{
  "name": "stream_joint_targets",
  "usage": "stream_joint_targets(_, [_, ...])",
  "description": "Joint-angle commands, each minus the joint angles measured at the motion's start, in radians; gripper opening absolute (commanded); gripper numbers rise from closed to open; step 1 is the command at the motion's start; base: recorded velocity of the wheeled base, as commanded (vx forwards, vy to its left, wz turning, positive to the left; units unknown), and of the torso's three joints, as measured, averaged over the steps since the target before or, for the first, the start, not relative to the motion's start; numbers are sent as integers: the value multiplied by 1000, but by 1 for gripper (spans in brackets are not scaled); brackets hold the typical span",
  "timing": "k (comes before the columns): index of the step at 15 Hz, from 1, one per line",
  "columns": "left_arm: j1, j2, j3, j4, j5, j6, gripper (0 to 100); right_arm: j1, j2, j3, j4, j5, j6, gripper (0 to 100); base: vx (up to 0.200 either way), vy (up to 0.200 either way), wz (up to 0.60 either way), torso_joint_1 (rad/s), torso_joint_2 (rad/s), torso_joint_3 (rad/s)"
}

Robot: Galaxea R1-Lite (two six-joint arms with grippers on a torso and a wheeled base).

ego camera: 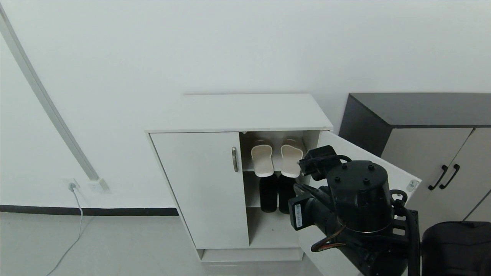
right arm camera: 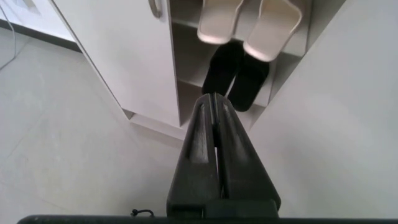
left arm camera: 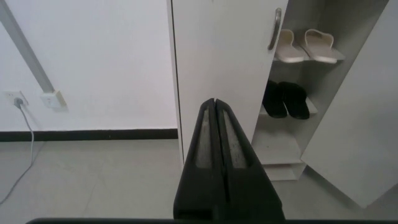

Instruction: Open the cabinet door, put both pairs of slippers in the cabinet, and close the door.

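The white cabinet stands against the wall with its left door closed and its right door swung open. A white pair of slippers lies on the upper shelf and a black pair on the shelf below. My right arm sits in front of the open side, next to the door's inner face. My right gripper is shut and holds nothing, below the black slippers and white slippers. My left gripper is shut and holds nothing, back from the cabinet's left corner.
A dark grey cabinet with black handles stands just right of the open door. A wall socket with a cable and a slanted conduit are at the left. Bare floor lies left of the cabinet.
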Motion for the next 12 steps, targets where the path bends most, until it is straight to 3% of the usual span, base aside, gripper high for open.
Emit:
stream_joint_targets(1, [0,1,-2,0,1,0,0,0,-3,3,0,1,0,0,0,0,0,217,-549,-310])
stream_joint_targets(8, [0,1,0,0,1,0,0,-4,3,10,-17,3,0,0,0,0,0,238,-542,-311])
stream_joint_targets(12, [0,1,0,0,1,2,0,-7,8,13,-23,3,-7,0,0,0,0,39,-95,-55])
